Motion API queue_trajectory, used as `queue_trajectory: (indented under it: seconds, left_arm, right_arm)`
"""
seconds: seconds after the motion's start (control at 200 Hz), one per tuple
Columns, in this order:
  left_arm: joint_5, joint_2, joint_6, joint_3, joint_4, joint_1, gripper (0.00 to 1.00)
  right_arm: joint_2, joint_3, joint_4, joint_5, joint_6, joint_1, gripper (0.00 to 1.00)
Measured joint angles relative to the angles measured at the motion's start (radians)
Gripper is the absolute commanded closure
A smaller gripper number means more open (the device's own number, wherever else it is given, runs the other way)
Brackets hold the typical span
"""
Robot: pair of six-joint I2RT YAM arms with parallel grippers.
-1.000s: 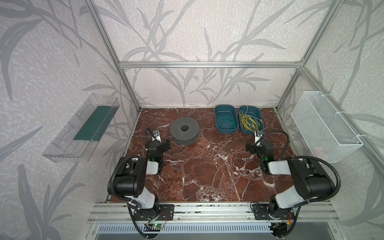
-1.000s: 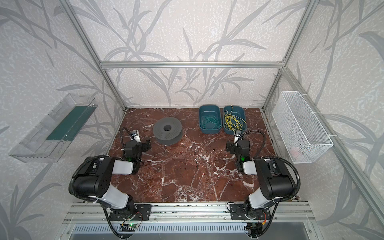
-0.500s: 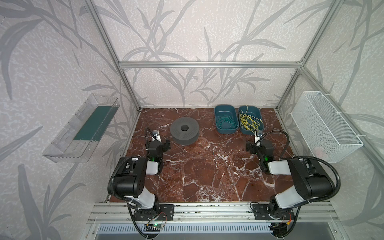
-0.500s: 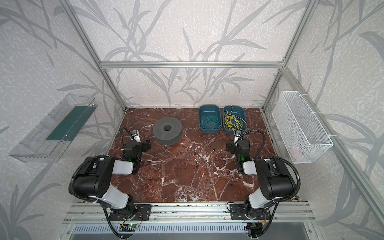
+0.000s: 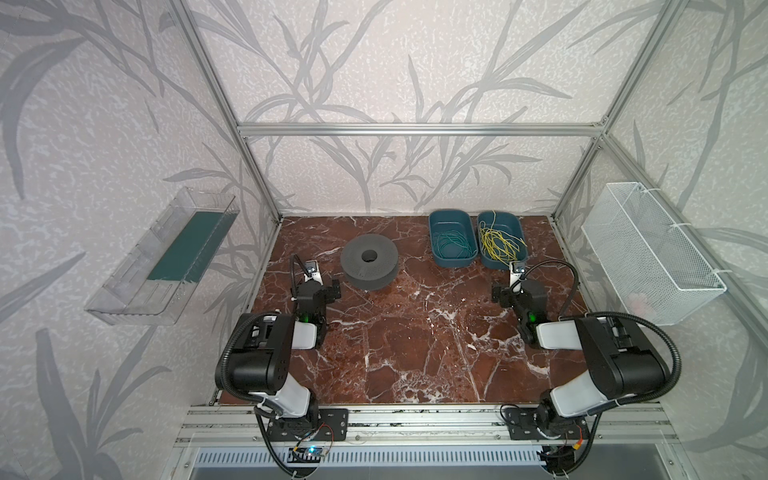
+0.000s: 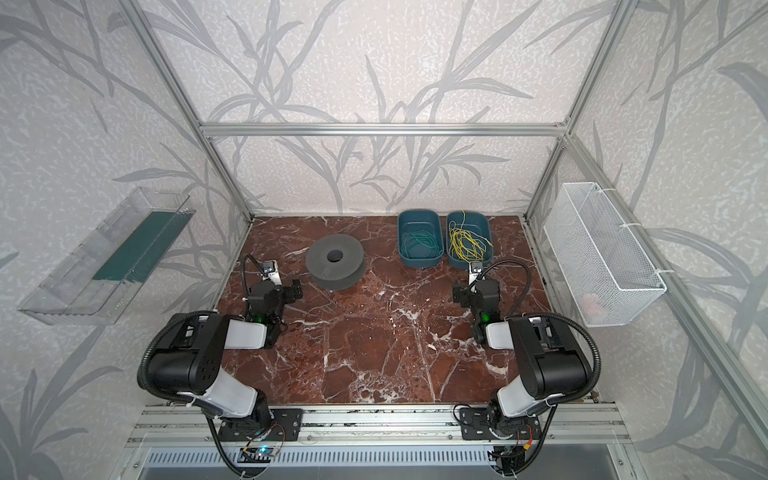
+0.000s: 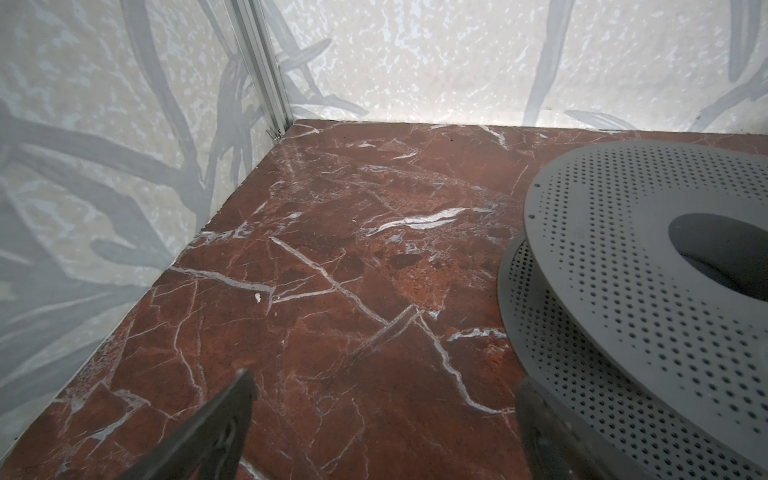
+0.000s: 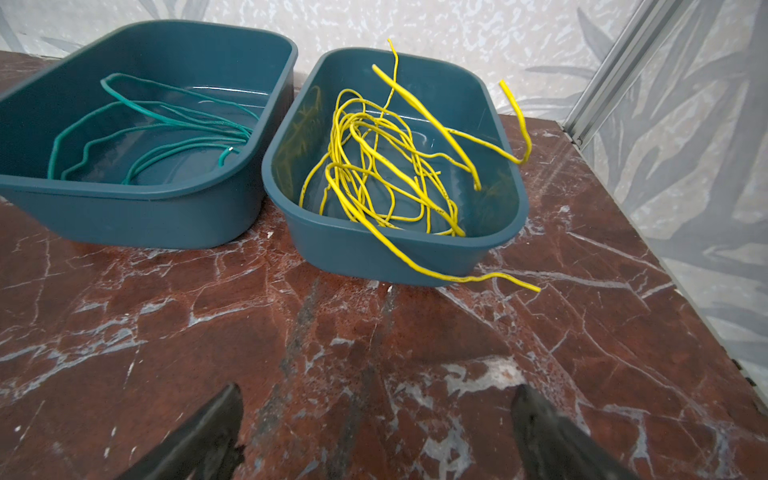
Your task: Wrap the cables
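The cables (image 8: pixel 382 166) are thin yellow wires in a loose tangle inside the right-hand teal bin (image 8: pixel 374 257), at the back right in both top views (image 5: pixel 498 245) (image 6: pixel 467 245). Some ends stick up, and one hangs over the bin's near rim onto the marble. My right gripper (image 8: pixel 376 390) (image 5: pixel 517 293) is open and empty, low over the table just in front of that bin. A grey perforated spool (image 5: pixel 369 266) (image 7: pixel 644 291) lies flat at the back left. My left gripper (image 7: pixel 384 378) (image 5: pixel 320 291) is open and empty, its right finger close beside the spool's rim.
A second teal bin (image 8: pixel 145 220) left of the first holds thin green wires (image 8: pixel 145 137). A clear plastic tray (image 5: pixel 166 257) hangs on the left wall and a white wire basket (image 5: pixel 648 249) on the right. Aluminium frame posts stand at the table's corners.
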Motion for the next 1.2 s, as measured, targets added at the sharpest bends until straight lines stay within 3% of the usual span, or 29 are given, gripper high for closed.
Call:
queue_trajectory:
  seconds: [0.745,0.88,1.064,1.199]
  left_arm:
    - [0.000,0.000,0.000,0.000,0.000,0.000,0.01]
    - [-0.007,-0.066,-0.004,0.000,-0.068,0.000,0.01]
    - [0.006,-0.299,-0.016,0.041,-0.262,0.000,0.01]
    - [0.089,-0.463,-0.037,0.151,-0.491,0.000,0.01]
  right_arm:
    - [0.000,0.000,0.000,0.000,0.000,0.000,0.01]
    - [-0.014,0.001,-0.010,0.021,-0.011,0.019,0.01]
    - [-0.143,0.117,-0.268,0.063,-0.017,0.069,0.01]
    - [-0.249,0.335,-0.585,0.088,0.133,0.078,0.01]
